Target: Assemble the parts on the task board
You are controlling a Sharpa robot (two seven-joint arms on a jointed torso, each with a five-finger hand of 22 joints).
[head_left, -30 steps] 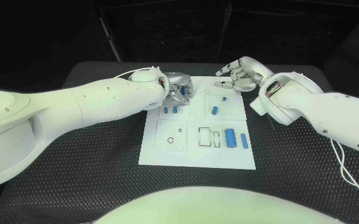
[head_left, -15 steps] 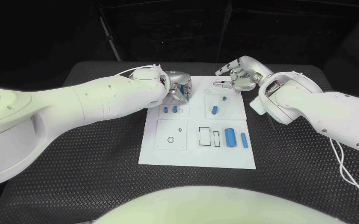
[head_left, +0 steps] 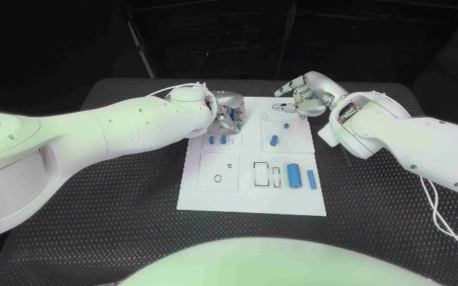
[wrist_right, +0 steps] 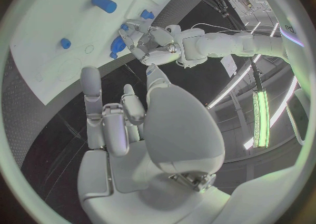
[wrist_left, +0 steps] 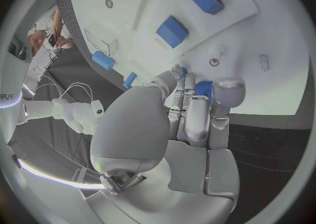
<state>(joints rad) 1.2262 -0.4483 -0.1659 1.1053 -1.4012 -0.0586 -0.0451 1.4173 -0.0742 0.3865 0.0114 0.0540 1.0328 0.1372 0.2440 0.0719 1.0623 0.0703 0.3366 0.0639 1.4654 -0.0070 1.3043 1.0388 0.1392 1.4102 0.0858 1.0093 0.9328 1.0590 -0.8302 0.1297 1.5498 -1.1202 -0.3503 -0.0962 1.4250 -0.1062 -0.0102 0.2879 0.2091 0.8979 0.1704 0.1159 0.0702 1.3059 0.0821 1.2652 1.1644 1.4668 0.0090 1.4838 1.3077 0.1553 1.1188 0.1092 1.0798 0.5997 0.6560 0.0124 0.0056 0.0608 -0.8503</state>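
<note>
While both arms have barely moved over the last second, the left hand (head_left: pixel 227 115) has crept slightly toward the middle of the task board (head_left: pixel 220 196), fingers curled around a small blue part (wrist_left: pixel 203 87) at its far-left corner. Which way that part points cannot be told. The right hand (head_left: pixel 304 99) hovers over the board's far-right corner, fingers apart, holding nothing. Near the board's right edge, two blue cylinders (head_left: pixel 294 175) lie lengthwise, pointing away from the robot.

A black table (head_left: pixel 114 187) with textured surface.
</note>
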